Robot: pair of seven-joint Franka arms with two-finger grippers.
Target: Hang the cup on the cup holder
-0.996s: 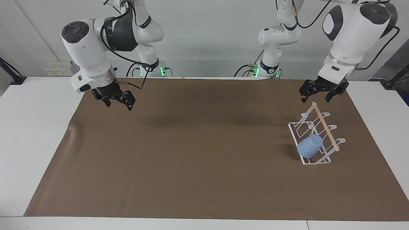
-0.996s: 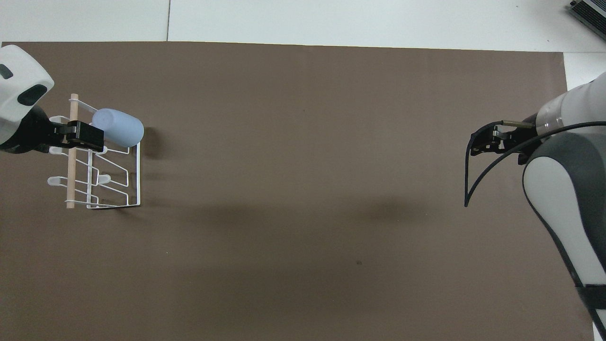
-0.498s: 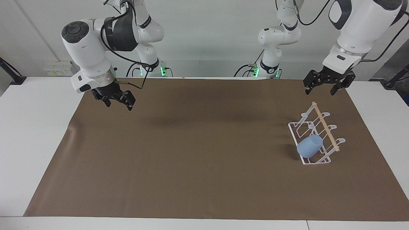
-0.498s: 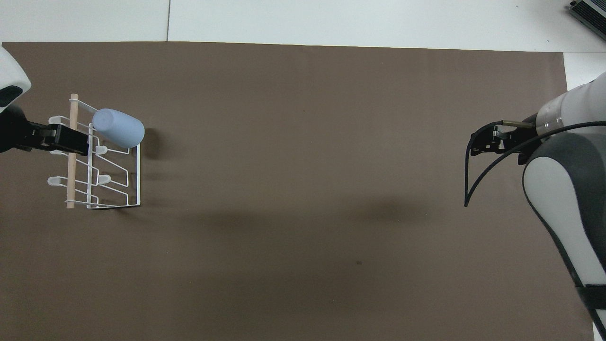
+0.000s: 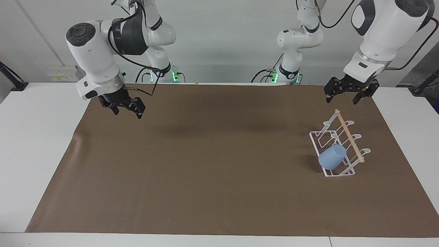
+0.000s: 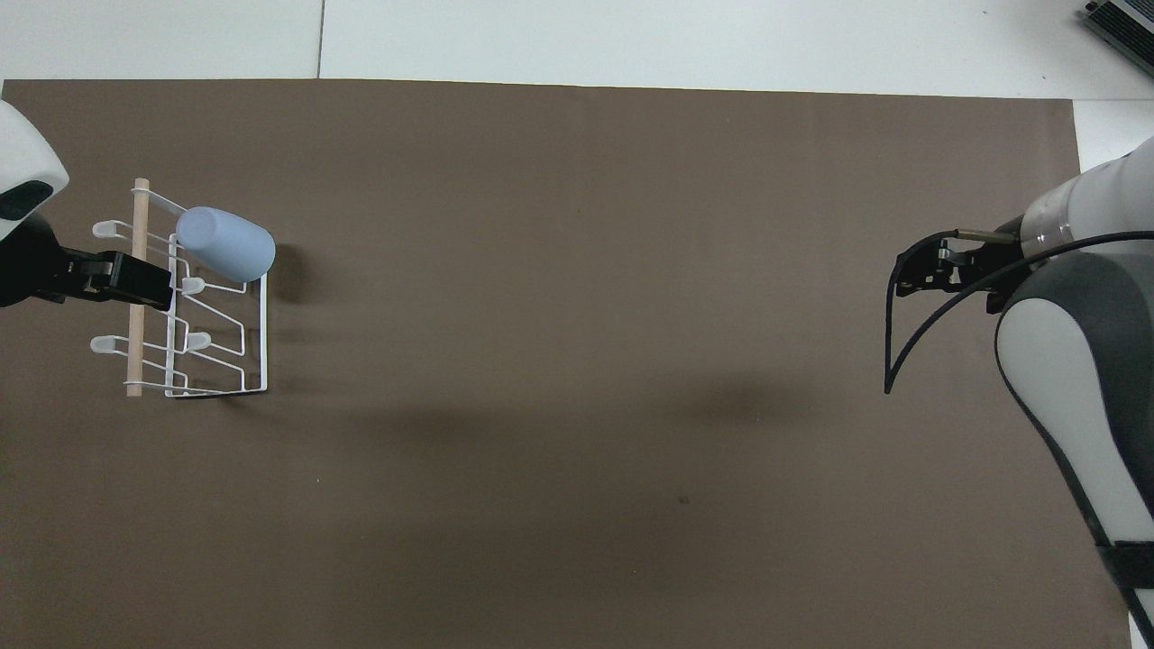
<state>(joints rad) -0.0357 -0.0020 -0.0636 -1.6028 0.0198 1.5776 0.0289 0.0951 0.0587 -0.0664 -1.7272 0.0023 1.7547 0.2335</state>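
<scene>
The light-blue cup (image 5: 332,157) hangs tilted, mouth down, on a prong of the white wire cup holder (image 5: 348,137), at the holder's end farthest from the robots. It also shows in the overhead view (image 6: 225,243), on the holder (image 6: 263,333). My left gripper (image 5: 341,100) is open and empty, raised in the air above the holder and apart from it; in the overhead view (image 6: 135,281) it covers the wooden rod. My right gripper (image 5: 127,109) waits in the air over the mat at the right arm's end, also in the overhead view (image 6: 920,270).
A brown mat (image 5: 205,164) covers most of the white table (image 5: 34,137). The holder stands on the mat near the left arm's end.
My left gripper has risen and drawn back from the cup holder, leaving the cup hanging on it. The right arm has not moved.
</scene>
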